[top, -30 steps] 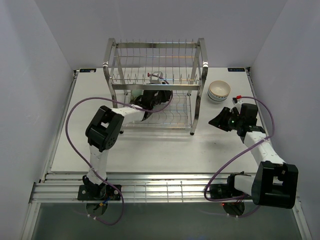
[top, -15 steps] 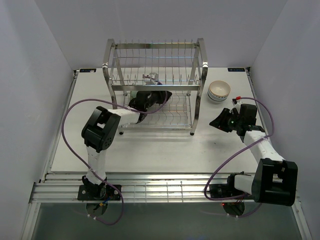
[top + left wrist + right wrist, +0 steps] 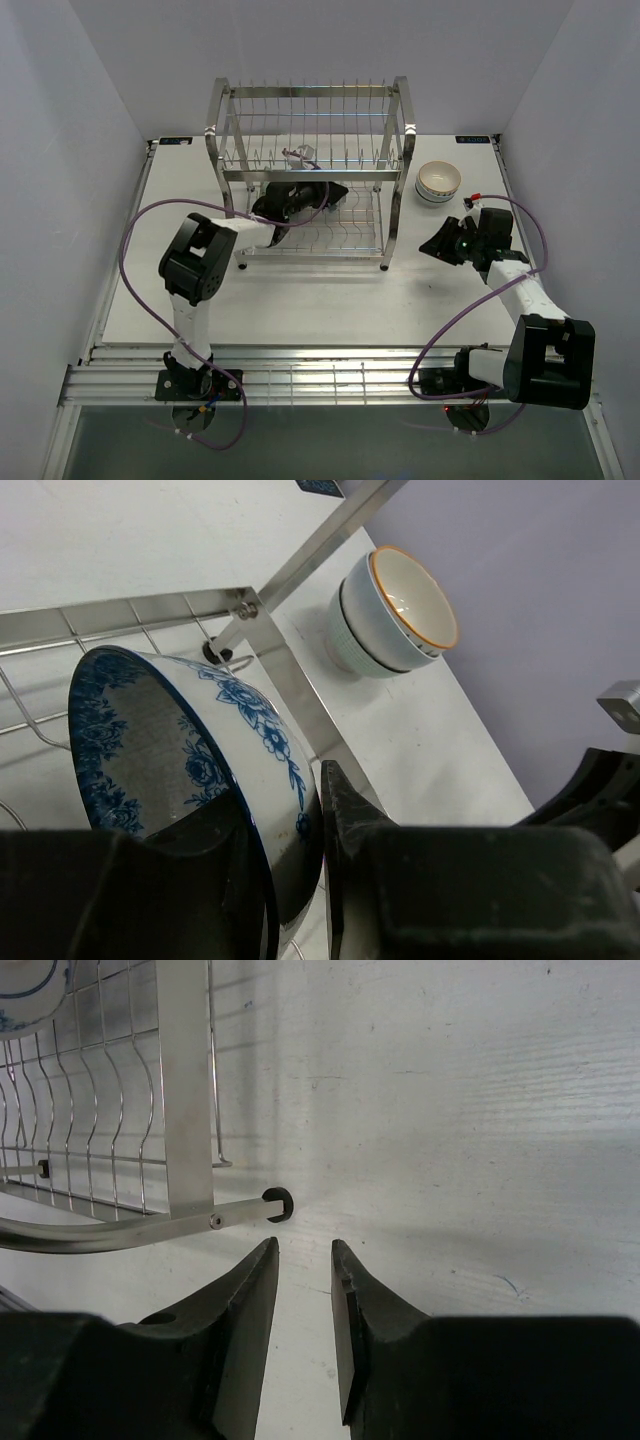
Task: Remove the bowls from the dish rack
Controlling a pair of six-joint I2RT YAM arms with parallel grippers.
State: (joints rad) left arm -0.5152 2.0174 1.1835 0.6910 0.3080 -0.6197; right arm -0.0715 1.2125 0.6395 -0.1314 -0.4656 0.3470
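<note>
no words or numbers can be read; two small dark labels (image 3: pixel 175 140) at eleven and one o'clock on the table (image 3: pixel 300 290) are too small.

The flowered bowl (image 3: pixel 190 760) is dark blue on white, the stacked bowls (image 3: pixel 392 610) pale with an orange rim, the rack (image 3: pixel 288 675) shiny silver.

A dish rack (image 3: pixel 312 172) stands toward the table's (image 3: pixel 300 300) rear, two bowls (image 3: pixel 190 760) in its lower tier, stacked bowls (image 3: pixel 438 182) just to its right.
</note>
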